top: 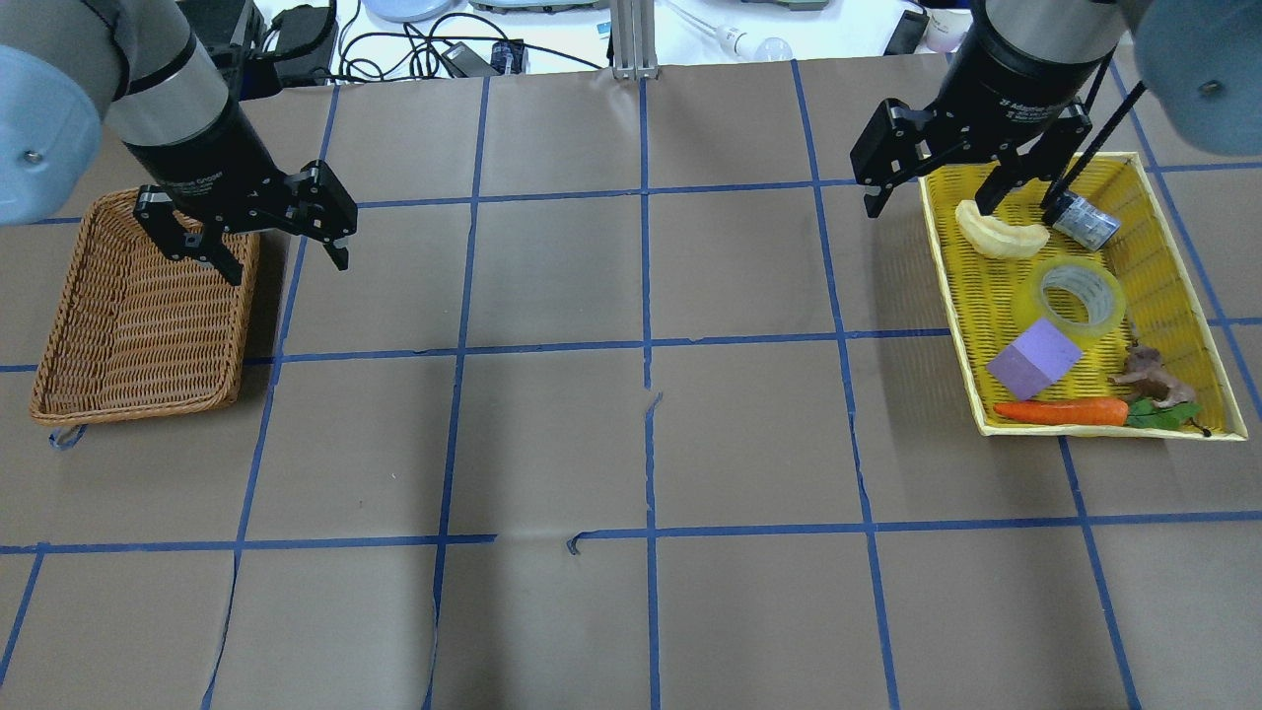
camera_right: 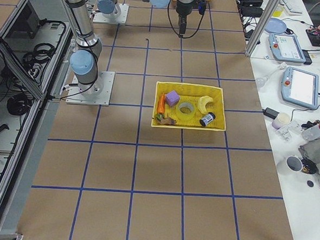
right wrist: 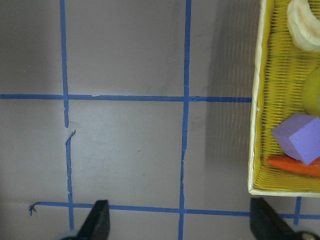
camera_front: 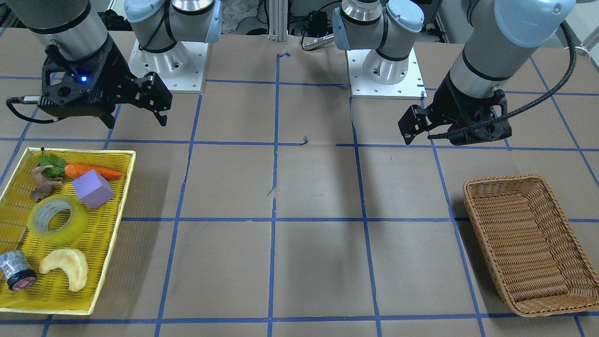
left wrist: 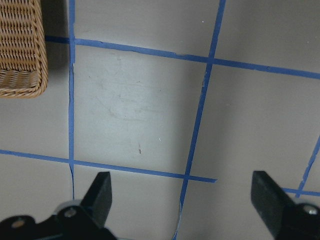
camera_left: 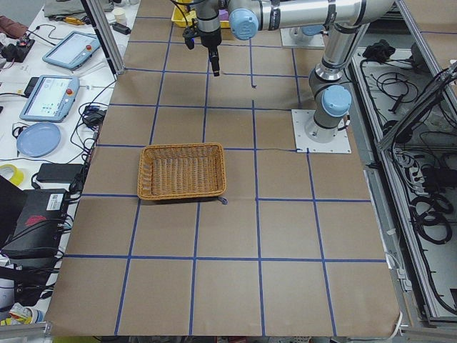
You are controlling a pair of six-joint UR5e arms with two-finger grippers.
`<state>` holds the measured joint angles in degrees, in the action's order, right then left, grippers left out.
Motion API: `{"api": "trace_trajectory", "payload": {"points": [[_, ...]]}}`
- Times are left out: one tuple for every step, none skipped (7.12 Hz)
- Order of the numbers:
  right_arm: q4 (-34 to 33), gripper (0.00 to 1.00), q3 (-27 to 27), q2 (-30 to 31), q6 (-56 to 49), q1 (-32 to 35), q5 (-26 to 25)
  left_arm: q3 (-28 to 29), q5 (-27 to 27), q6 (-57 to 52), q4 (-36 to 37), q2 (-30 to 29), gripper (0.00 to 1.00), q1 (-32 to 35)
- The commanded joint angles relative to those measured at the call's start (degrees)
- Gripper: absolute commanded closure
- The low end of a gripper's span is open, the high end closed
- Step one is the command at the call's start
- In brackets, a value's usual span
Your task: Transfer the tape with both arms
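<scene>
In a yellow tray (top: 1163,256) on the desk (top: 749,444), a purple block (top: 1033,358) lies just beside the tape (top: 1027,301), and a peeled banana (top: 1001,239) and a small grey can (top: 1085,222) are near its other side. The tape lies flat, a wide yellowish clear ring with a grey-white core. The right arm's fingers (top: 872,182) hang wide and empty at the tray's edge; the left arm's fingers (top: 325,207), wide and empty too, are near a wicker basket (top: 138,316)
</scene>
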<state>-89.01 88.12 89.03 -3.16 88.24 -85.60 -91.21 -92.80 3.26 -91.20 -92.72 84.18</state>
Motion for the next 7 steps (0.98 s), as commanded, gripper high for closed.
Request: {"api": "trace_trajectory", "payload": {"points": [[-0.02, 0.0, -0.05, 0.0, 0.0, -0.09, -0.09, -0.02, -1.06, 0.0, 0.14, 0.0, 0.0, -3.11], [-0.11, 0.0, 0.03, 0.0, 0.0, -0.09, -0.01, -0.11, -1.07, 0.0, 0.06, 0.0, 0.0, -4.28], [-0.03, 0.0, -0.05, 0.0, -0.09, -0.09, -0.09, -0.11, -1.15, 0.0, -0.29, 0.0, 0.0, -4.46], [-0.11, 0.0, 0.03, 0.0, -0.09, -0.09, 0.08, -0.11, -1.15, -0.09, -0.38, 0.0, 0.0, -4.46], [-0.2, 0.0, -0.05, 0.0, 0.0, -0.09, -0.01, -0.11, -1.07, -0.35, -0.12, -0.09, 0.0, -4.46], [-0.2, 0.0, -0.05, 0.0, -0.09, -0.09, -0.01, -0.11, -1.07, -0.36, -0.12, -0.18, 0.0, -4.46], [-0.11, 0.0, -0.05, 0.0, -0.09, -0.09, -0.01, -0.11, -0.98, -0.36, -0.29, -0.09, 0.0, -4.46]]}}
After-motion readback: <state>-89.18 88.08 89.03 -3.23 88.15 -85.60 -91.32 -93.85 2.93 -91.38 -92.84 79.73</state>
